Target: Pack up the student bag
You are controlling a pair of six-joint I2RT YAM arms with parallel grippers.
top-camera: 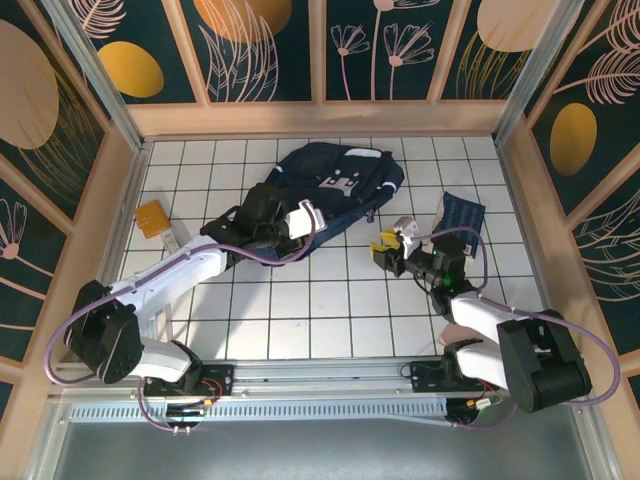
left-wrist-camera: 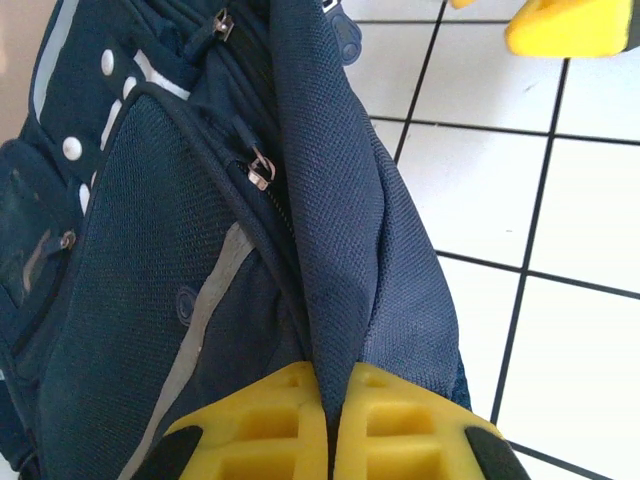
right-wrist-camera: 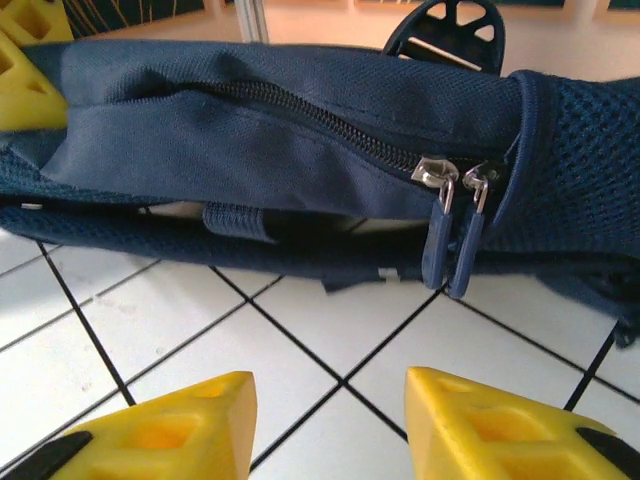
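The student bag point(top-camera: 335, 180) lies on its side at the back middle of the tiled table, navy with grey trim. My left gripper point(top-camera: 312, 218) is at its near left edge, shut on a fold of the bag's mesh fabric point(left-wrist-camera: 335, 250), which runs up from between the yellow fingers point(left-wrist-camera: 400, 420). My right gripper point(top-camera: 381, 250) hovers low over the tiles just right of the bag, open with nothing between its fingers point(right-wrist-camera: 470, 410). Ahead of it the bag's closed zipper point(right-wrist-camera: 300, 115) ends in two blue pulls point(right-wrist-camera: 455, 250) hanging side by side.
A small dark-blue patterned pouch point(top-camera: 463, 212) lies behind the right arm. An orange-yellow packet point(top-camera: 153, 217) sits near the left wall. Wooden walls point(top-camera: 320, 120) enclose the table on three sides. Bare tiles point(top-camera: 330, 310) stretch in front of the bag.
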